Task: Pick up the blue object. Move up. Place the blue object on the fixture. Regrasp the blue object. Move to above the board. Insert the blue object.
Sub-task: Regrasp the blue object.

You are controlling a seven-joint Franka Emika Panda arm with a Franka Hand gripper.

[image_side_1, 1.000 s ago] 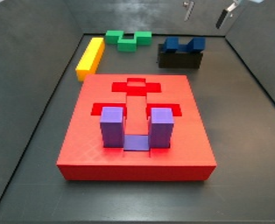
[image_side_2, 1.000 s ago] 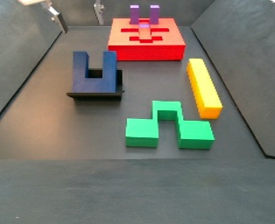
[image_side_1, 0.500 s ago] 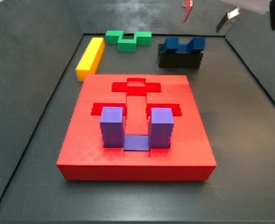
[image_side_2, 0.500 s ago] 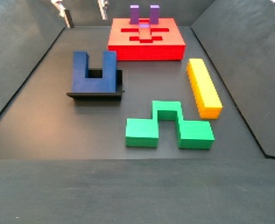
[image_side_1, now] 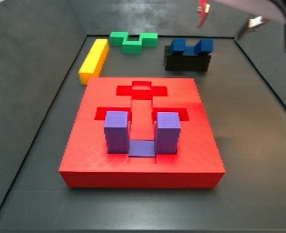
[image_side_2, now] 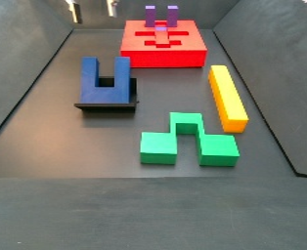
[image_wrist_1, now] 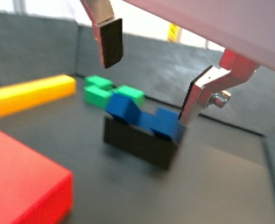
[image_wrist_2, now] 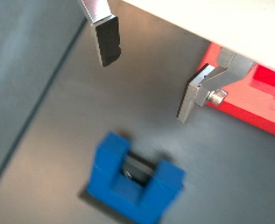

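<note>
The dark blue U-shaped object [image_side_1: 189, 45] sits in the dark fixture [image_side_1: 188, 63], prongs up, at the far right behind the board; both also show in a side view, the blue object [image_side_2: 104, 78] on the fixture [image_side_2: 111, 104]. My gripper [image_side_1: 229, 15] hangs open and empty high above them, also at the top edge of a side view [image_side_2: 94, 8]. In both wrist views the blue object [image_wrist_1: 140, 114] [image_wrist_2: 134, 175] lies well below the spread fingers [image_wrist_1: 109, 42] [image_wrist_2: 107, 39], untouched. The red board [image_side_1: 139, 136] lies in front.
A purple U-shaped block [image_side_1: 139, 132] stands in the board's near cutout. A yellow bar [image_side_1: 95, 58] and a green block [image_side_1: 137, 40] lie at the back left. Dark walls enclose the floor.
My gripper has shifted a little sideways at the top of both side views, staying open and high. The blue object and fixture have not moved.
</note>
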